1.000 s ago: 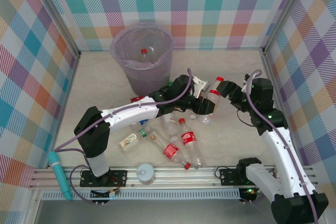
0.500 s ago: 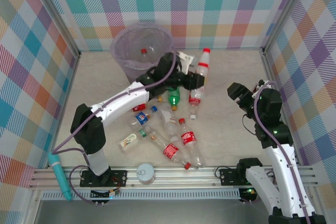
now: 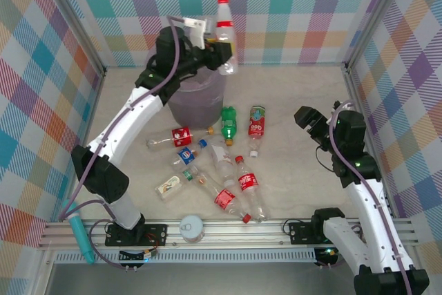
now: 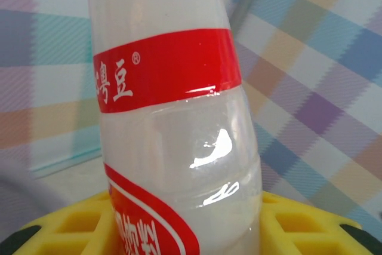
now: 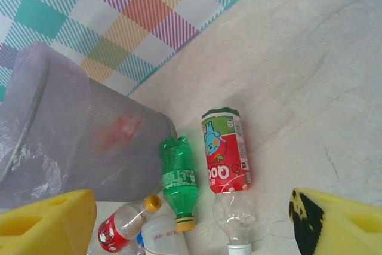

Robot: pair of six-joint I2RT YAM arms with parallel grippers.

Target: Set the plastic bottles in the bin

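Checked walls (image 3: 311, 12) surround the table (image 3: 304, 170); the left claw (image 3: 213, 50), clamped on an upright red-labelled bottle (image 3: 224, 29), hangs over the bin's (image 3: 197, 98) right rim, while the right claw (image 3: 312, 126), spread and empty, stands well apart.

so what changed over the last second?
Left gripper, shut on the red-capped bottle, swung it from beside the pile up and left to the bin. Right gripper backed off rightward, open. The other bottles stayed put.
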